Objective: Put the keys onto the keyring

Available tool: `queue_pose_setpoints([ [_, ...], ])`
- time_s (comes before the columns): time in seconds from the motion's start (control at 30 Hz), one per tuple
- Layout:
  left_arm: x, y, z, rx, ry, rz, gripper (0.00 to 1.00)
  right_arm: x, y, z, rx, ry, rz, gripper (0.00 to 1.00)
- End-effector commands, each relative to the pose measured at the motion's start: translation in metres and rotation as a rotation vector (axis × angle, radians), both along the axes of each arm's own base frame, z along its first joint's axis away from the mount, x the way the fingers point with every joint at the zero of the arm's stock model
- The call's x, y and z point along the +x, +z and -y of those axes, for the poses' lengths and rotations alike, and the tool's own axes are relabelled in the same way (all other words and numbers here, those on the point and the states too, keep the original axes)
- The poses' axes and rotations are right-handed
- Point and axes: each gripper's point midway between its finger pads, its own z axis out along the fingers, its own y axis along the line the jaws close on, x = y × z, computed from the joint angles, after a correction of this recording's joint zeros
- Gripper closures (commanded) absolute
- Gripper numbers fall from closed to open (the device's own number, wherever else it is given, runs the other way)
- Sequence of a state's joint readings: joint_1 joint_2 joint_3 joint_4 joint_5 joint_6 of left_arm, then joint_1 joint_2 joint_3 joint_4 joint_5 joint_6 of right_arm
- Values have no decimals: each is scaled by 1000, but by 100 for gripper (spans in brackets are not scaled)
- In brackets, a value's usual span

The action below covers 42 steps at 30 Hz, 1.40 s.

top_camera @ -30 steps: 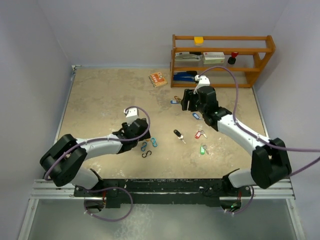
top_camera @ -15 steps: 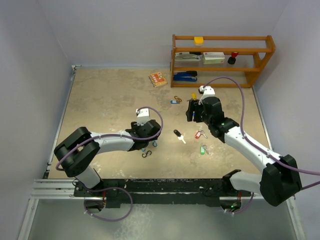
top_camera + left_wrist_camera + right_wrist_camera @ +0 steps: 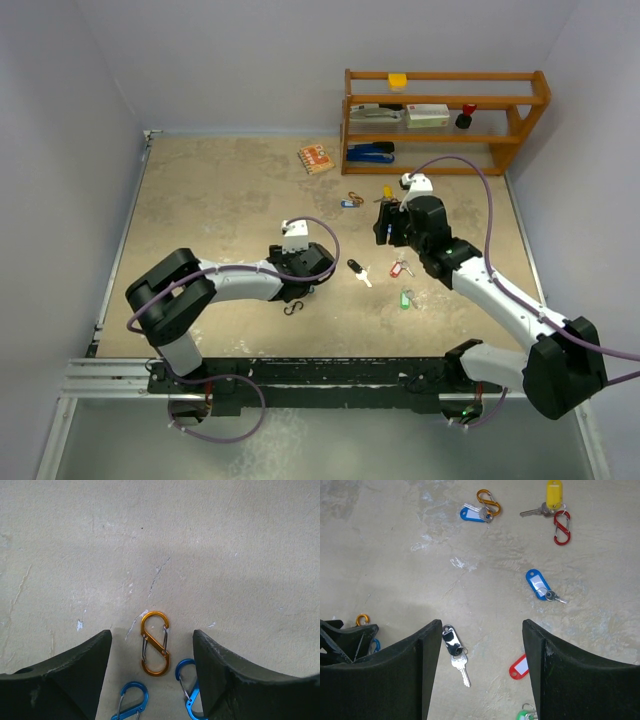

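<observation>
The left arm lies low and folded across the table (image 3: 200,200), its gripper (image 3: 151,641) spread wide around an orange clip (image 3: 155,649). The right arm stretches forward with its gripper (image 3: 481,630) also spread, hanging over the scattered keys (image 3: 539,586), the black-tagged key (image 3: 453,641) just beside one finger.

Mottled beige counter (image 3: 210,190): silver keys (image 3: 460,666) wear a yellow tag (image 3: 553,491), blue tag (image 3: 538,584), red tag (image 3: 519,667) and black tag (image 3: 451,639); orange clip (image 3: 154,650), blue clips (image 3: 131,702).

Glossy orange metal clip (image 3: 154,650), matt stone-look tabletop (image 3: 210,545), metal keys (image 3: 539,585) with shiny plastic tags, wooden shelf (image 3: 445,75)
</observation>
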<state>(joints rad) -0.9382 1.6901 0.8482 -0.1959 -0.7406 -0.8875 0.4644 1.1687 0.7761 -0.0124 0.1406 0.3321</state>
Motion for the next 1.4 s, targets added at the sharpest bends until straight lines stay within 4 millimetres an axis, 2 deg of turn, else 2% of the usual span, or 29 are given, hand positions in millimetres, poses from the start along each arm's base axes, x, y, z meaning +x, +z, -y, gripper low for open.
queue_pose_setpoints([
  [0.0, 6, 8, 3, 10, 36, 39, 37, -2, 3, 3, -3, -8, 18, 32],
  [0.3, 1, -2, 5, -2, 31, 18, 41, -8, -6, 6, -11, -9, 0, 32],
  [0.47, -2, -5, 4, -9, 29, 7, 50, -13, -9, 7, -8, -8, -8, 32],
  [0.63, -7, -9, 2, -32, 28, -6, 52, -19, -13, 10, -10, -9, -18, 32],
  [0.77, -11, -14, 2, -47, 23, -20, 65, -22, -15, 11, -7, -5, -23, 32],
  [0.93, -15, -19, 0, -58, 22, -26, 96, -29, -20, 11, -5, 7, -42, 32],
  [0.97, -14, -18, 0, -56, 21, -23, 100, -30, -22, 10, -7, 11, -48, 32],
  [1.13, -6, 1, -4, -25, 21, 25, 100, -43, -41, 4, -23, 43, -111, 32],
  [1.37, 12, 49, -8, -5, 33, 129, 100, -59, -80, -2, -103, 65, -200, 32],
])
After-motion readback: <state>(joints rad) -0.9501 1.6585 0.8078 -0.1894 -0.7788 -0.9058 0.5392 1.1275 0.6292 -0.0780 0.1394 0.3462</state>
